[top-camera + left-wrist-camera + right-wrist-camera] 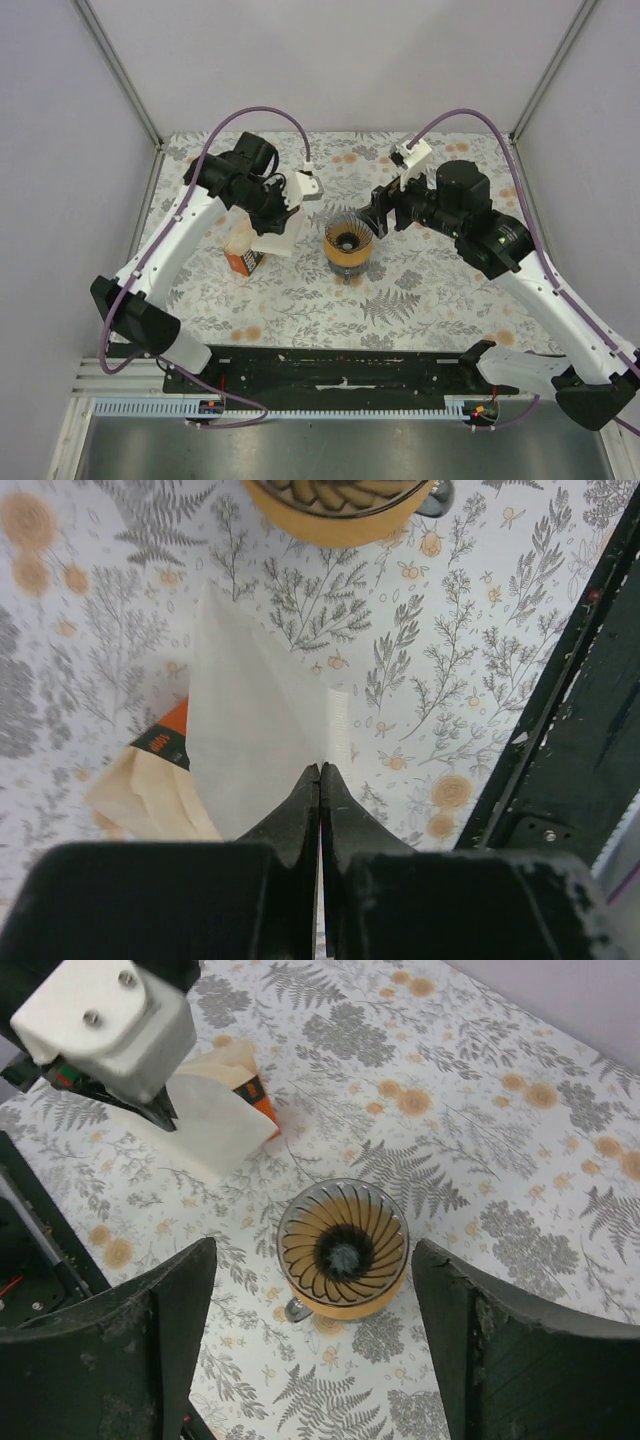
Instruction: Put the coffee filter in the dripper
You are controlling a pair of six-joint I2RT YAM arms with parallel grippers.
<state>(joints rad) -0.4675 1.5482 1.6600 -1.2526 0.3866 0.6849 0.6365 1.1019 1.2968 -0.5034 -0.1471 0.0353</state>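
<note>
Pinching the filter [250, 740] by one edge in my left end effector [320, 770], I hold it over the orange packet [165, 742], just left of the dripper [348, 240]. I should carry it right, centre its point over the ribbed cone, then lower it before releasing. My right end effector [382, 212] hangs wide open beside the dripper. The filter is thin white paper, folded flat, probably floppy.

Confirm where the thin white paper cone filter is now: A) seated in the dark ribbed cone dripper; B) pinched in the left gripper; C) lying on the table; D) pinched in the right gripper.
B: the left gripper is shut on the white paper filter; the dark ribbed dripper is empty.
</note>
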